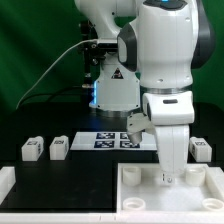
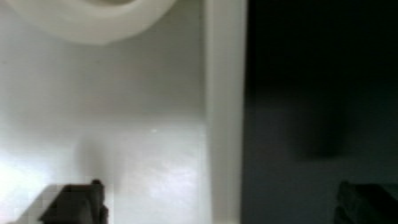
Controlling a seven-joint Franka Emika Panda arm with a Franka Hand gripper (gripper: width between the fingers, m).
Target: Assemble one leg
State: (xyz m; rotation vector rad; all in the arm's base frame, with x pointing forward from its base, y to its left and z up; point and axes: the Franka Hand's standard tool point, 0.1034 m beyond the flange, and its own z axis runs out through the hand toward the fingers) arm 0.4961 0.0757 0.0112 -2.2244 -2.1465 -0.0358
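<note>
Black tabletop [image 1: 70, 175] holds the leg [image 1: 202, 150] just to the exterior view's right of the spread tool [image 1: 173, 174].

One white tagged leg [image 1: 30, 150] and a second leg [image 1: 59, 148] sit at the exterior view's left of the marker board [image 1: 118, 139]; a third leg [image 1: 201, 150], apparently alike, sits at its right.

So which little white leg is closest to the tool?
The lone leg at the exterior view's right, beside the tool. The far-left leg and its neighbour sit much farther away.
</note>
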